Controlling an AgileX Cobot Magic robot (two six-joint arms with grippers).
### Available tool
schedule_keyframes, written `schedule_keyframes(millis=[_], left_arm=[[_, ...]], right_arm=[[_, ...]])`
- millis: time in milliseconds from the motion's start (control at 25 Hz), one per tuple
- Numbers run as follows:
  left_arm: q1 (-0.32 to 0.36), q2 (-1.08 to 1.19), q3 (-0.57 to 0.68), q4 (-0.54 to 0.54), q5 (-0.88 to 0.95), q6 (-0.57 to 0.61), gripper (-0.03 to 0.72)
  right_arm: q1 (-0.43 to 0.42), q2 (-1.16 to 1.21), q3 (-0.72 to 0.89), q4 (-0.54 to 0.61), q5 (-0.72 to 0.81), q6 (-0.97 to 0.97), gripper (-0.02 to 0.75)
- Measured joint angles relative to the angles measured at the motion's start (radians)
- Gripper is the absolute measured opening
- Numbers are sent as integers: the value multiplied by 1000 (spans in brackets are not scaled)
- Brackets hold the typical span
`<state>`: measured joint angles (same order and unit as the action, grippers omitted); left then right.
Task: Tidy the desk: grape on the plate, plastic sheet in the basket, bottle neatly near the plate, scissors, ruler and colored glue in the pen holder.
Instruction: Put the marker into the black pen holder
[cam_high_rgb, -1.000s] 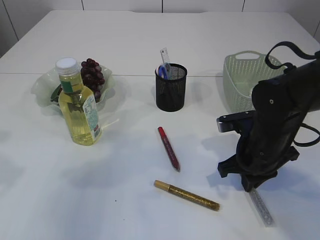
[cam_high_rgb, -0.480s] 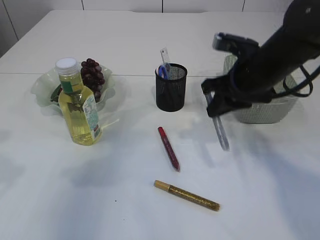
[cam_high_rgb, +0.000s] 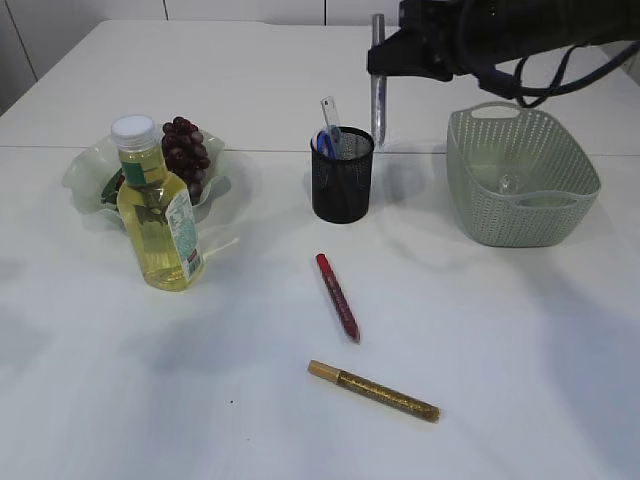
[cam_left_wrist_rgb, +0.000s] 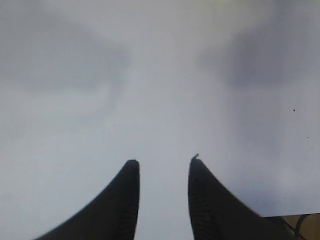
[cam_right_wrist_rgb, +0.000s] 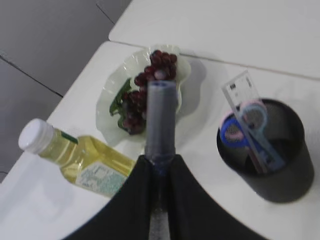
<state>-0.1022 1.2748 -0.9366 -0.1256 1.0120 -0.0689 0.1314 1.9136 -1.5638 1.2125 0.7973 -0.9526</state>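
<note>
My right gripper (cam_high_rgb: 381, 58) (cam_right_wrist_rgb: 160, 161) is shut on a silver glitter glue pen (cam_high_rgb: 378, 95) (cam_right_wrist_rgb: 161, 115), which hangs upright just above and right of the black mesh pen holder (cam_high_rgb: 342, 178) (cam_right_wrist_rgb: 287, 155). Blue-handled scissors (cam_high_rgb: 323, 143) (cam_right_wrist_rgb: 234, 128) and a clear ruler (cam_high_rgb: 331, 117) (cam_right_wrist_rgb: 245, 95) stand in the holder. A red glue pen (cam_high_rgb: 337, 297) and a gold one (cam_high_rgb: 373, 390) lie on the table. Grapes (cam_high_rgb: 186, 150) sit on the pale green plate (cam_high_rgb: 85, 172), the bottle (cam_high_rgb: 160, 215) upright in front. My left gripper (cam_left_wrist_rgb: 161, 162) is open over bare table.
The green basket (cam_high_rgb: 520, 175) stands at the right; something clear glints on its floor, and I cannot tell whether that is the plastic sheet. The right arm spans the top right of the exterior view. A table seam runs behind the plate and holder.
The right arm lifted the silver glue pen off the front right of the table and carried it back and left, turning it upright beside the pen holder. The left gripper is unchanged.
</note>
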Motion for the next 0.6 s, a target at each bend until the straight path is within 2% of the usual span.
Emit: schedule_keyframes(millis=[200, 320, 600], left_arm=[[0, 0, 0, -17, 13, 0, 246], [0, 0, 0, -30, 23, 0, 246], [0, 0, 0, -41, 55, 0, 246]], right_arm=[[-2, 148, -110, 229, 50, -272, 69], [-2, 227, -180, 315, 54, -394, 69], [-2, 323, -258, 364, 28, -683, 69]])
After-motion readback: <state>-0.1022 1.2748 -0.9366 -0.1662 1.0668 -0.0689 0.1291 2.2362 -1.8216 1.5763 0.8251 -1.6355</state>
